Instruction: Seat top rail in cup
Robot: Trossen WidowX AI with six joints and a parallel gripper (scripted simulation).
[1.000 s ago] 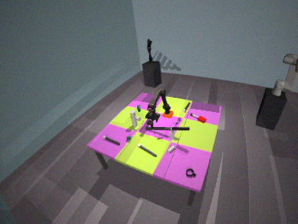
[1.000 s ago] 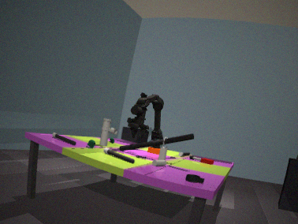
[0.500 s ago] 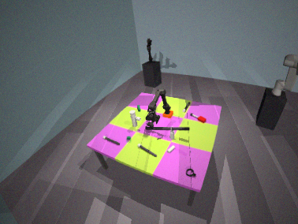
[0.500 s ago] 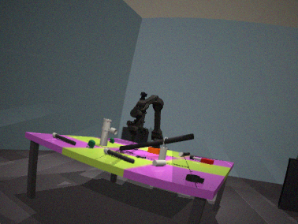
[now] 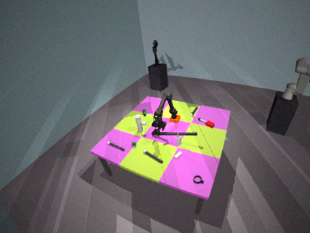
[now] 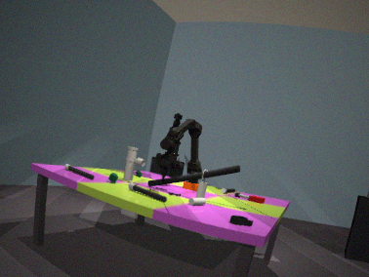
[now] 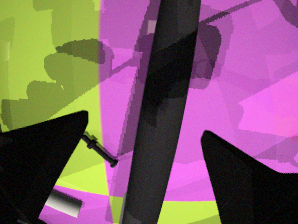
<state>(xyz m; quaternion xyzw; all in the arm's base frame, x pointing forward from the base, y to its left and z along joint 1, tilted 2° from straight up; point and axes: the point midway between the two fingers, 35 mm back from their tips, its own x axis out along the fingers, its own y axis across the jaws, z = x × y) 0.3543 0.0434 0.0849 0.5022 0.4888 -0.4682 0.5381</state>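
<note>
Presently catalogued, one checkered surface (image 5: 186,162), pink and yellow-green squares, on dark legs.

Item: arm (image 6: 187,141), black, based at the far side of the surface, bent forward and down over the rail.

Item: gripper (image 7: 143,163), spread wide, holding nothing. In the wrist view the two dark fingers stand either side of the rail with a gap on each side; no contact is visible.

Item: rail (image 6: 194,176), long dark bar, tilted, its higher end toward the right in the exterior view. It passes through a loop on a small grey post (image 6: 201,187) near the surface's middle. Its lower, left end rests on the surface, well apart from the cup.

Item: big post (image 6: 130,163), pale, upright on the left half of the surface, with a cup (image 6: 141,160) projecting sideways near its top. Cup empty of the rail. Band too small to make out.

Item: orange block (image 5: 175,119), near the arm's base.

Item: red-handled tool (image 5: 206,122), right rear square.

Item: black ring (image 5: 198,179), near right corner.

Item: two dark rods with pale tips (image 5: 116,146), lying flat on the left and front squares.

Item: white cylinder (image 5: 178,154), lying flat on the front half.

Item: green ball (image 6: 113,178), left of the big post in the exterior view.
</note>
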